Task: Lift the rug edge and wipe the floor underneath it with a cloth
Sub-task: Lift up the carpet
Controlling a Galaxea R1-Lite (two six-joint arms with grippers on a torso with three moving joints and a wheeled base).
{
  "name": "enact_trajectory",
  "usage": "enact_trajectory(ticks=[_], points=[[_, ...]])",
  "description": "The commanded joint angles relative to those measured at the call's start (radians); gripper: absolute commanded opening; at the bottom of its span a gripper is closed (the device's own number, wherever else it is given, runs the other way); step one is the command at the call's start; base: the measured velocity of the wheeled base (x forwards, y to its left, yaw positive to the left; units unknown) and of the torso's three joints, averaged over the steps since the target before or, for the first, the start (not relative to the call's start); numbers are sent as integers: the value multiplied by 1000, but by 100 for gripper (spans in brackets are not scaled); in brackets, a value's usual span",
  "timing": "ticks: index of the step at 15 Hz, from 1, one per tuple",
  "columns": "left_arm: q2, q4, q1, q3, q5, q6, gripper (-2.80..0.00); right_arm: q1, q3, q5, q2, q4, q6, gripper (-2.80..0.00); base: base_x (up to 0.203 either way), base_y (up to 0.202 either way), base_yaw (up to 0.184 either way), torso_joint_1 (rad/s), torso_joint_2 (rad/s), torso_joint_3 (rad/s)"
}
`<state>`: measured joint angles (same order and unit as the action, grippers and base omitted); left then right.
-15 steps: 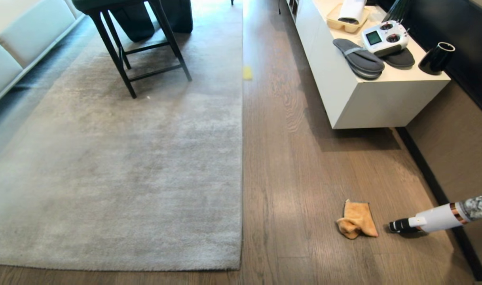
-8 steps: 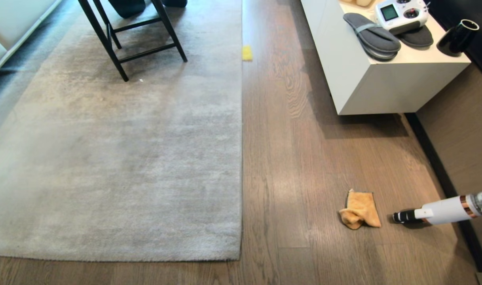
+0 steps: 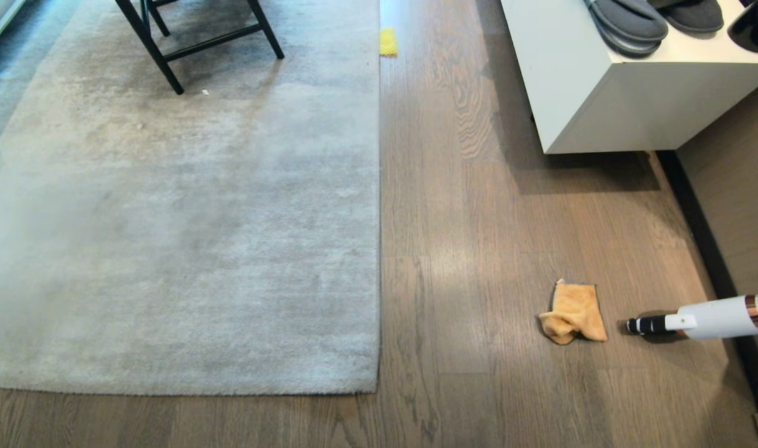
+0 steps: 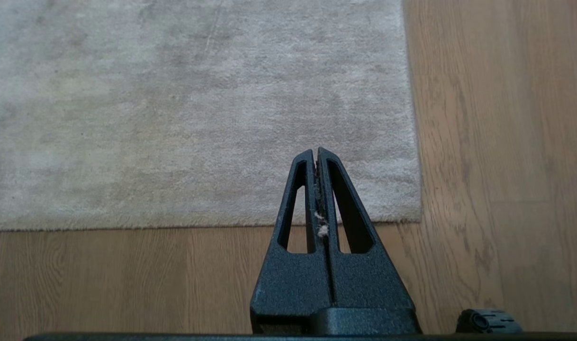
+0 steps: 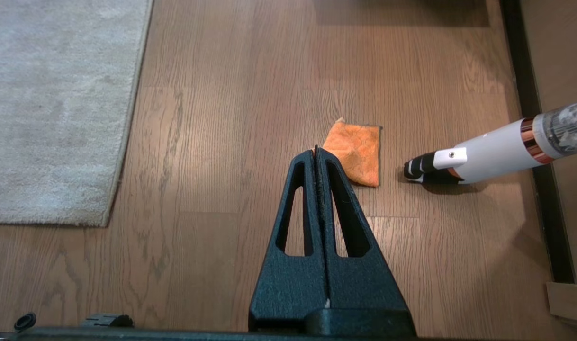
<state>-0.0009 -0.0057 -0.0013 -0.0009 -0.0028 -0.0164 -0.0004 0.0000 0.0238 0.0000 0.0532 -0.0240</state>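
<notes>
1. Our left gripper point(image 4: 318, 156) shows only in its wrist view, jaws pressed together on nothing but a few flecks of pale fluff caught in the seam. It hangs above the rug's near corner. Our right gripper point(image 5: 316, 154) is likewise closed and empty, with its tip overlapping the cloth point(image 5: 357, 152) in its own wrist view, though we judge it is well above the floor.

2. In the head view, neither arm appears. The cloth point(image 3: 575, 312) lies crumpled at lower right on the floor point(image 3: 466, 236), well apart from the rug edge point(image 3: 379, 205), which runs straight up the middle of the frame and lies flat. Nothing is lifted or wiped yet.

3. Risk at the cloth: it is soft and bunched, so jaws that come down closed would only push it along the planks. They must open first, or we may pinch a single fold and drag the rest.

4. Risk beside it: the white vacuum nozzle point(image 3: 696, 320) rests just right of the cloth. A sideways approach from the right could knock it.

5. Risk at the rug: the border hugs the floor, so a gripper may skid over the pile and catch fibres instead of the hem. A lift too low would leave the cloth rubbing the backing.

6. The small yellow block point(image 3: 388, 42) at the top, touching the rug's border, could be mistaken for the cloth.

7. The white counter point(image 3: 603, 93) at upper right leaves us limited room on that side.
</notes>
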Motion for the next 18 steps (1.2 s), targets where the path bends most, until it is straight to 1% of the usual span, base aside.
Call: enact_trajectory(ticks=[1,18], points=[[1,0,0,-1,0,0,-280,0,0,1,0,0,-1,-280,0,0,0,7,3,-188],[1,0,0,1,1,0,-280,0,0,1,0,0,-1,-280,0,0,0,3,2,-200]])
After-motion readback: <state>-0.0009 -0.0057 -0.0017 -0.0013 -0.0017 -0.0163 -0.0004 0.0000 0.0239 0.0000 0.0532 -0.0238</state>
